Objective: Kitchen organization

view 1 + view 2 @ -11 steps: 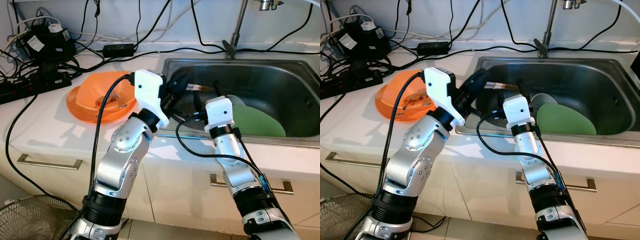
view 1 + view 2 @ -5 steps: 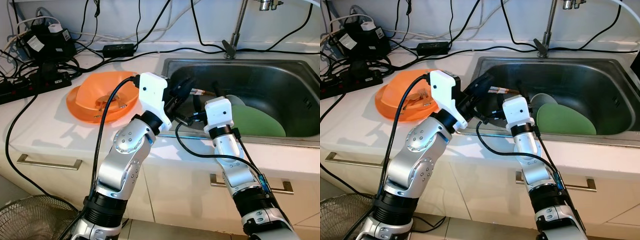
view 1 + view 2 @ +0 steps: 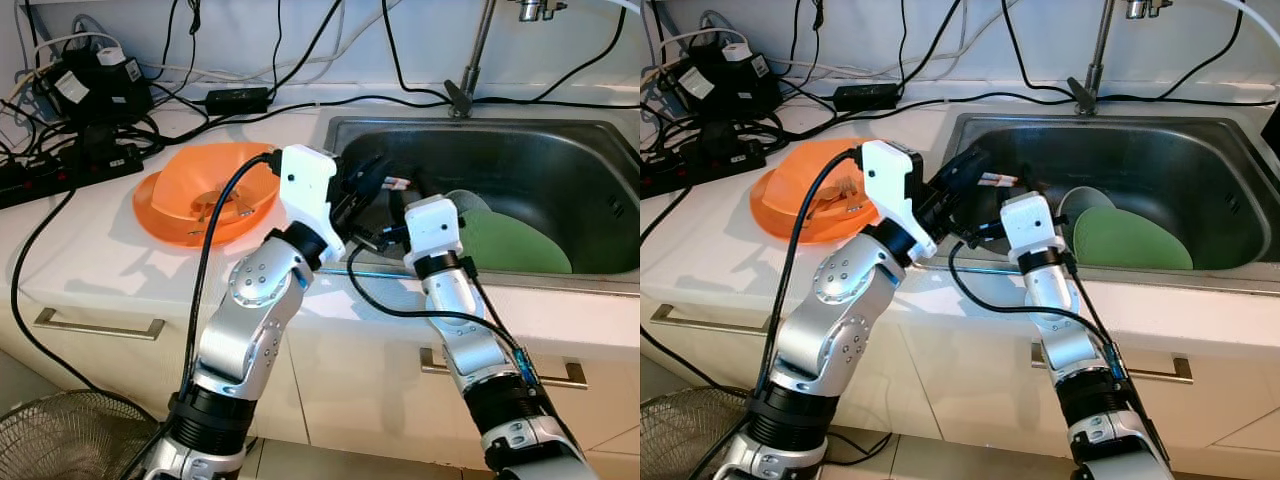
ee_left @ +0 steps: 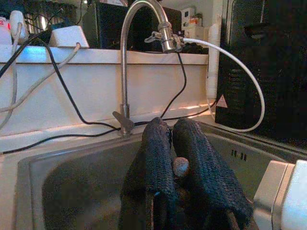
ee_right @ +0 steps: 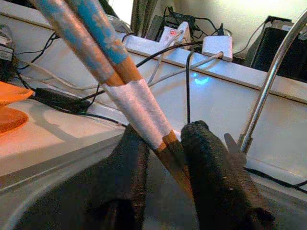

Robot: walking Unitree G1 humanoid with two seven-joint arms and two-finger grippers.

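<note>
Far left, back of the bench: tangle of black cables and power strips (image 3: 70,165), with black adapters against the wall. Just right of these, an orange bowl (image 3: 200,195), glossy plastic, shallow and round, sits on the white bench (image 3: 90,260) near the sink's left rim; something small lies inside it, too small to identify.

Left gripper (image 3: 375,172): reaches from the bench over the sink's left edge. Fingers closed tight on a pair of chopsticks (image 3: 997,180). In the left wrist view the two black textured fingers (image 4: 156,158) press nearly together, with the round stick end (image 4: 181,166) pinched between them.

Chopsticks: held in the air above the left part of the sink basin, spanning the two grippers. Right wrist view shows blue-painted shafts, brown wooden tips and a white paper band (image 5: 139,110) wrapped round both.

Right gripper (image 3: 405,195): just beside the left one, over the sink's front-left area. Fingers (image 5: 211,177) open a narrow gap, and the chopstick tips sit between them; firm contact cannot be told.

Sink (image 3: 590,150): stainless steel, rectangular, rounded corners. Inside, right of the grippers, a flat green plate (image 3: 515,245) partly overlapping a pale bowl (image 3: 1080,200). Chrome faucet (image 3: 478,50) stands at the sink's rear edge.
</note>
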